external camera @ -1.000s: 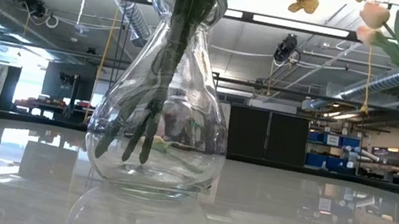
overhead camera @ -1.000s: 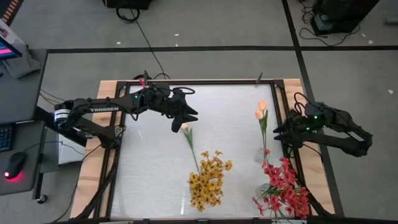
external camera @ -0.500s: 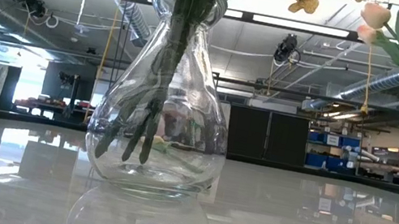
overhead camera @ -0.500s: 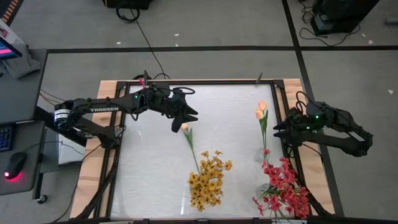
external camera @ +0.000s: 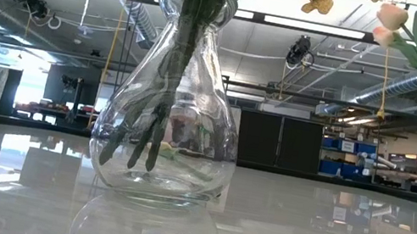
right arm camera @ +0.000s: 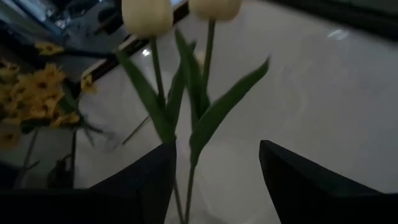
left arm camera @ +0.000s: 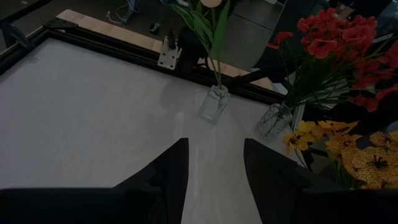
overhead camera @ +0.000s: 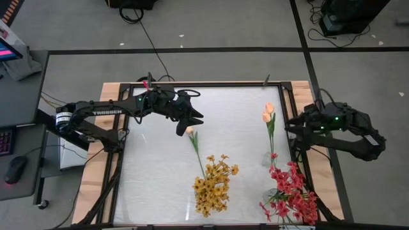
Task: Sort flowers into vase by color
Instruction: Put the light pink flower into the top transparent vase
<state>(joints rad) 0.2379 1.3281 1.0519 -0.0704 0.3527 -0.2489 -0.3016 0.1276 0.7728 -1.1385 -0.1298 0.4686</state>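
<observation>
Two peach tulips stand in a small glass vase at the table's right. They also show in the right wrist view. My right gripper is open just right of their stems, touching nothing. The red-pink cluster stands in a vase at the near right. The yellow-orange cluster stands in a wide glass vase at the near middle. One single peach tulip has its bud right under my open, empty left gripper, and its stem runs toward the yellow cluster.
A dark metal frame and wooden border edge the white table. There is free room on the table's far half and left side. A desk with a mouse stands off the left edge.
My right gripper has drawn back a little toward the table's far edge, away from the two tulips. The flowers and vases have stayed where they were.
</observation>
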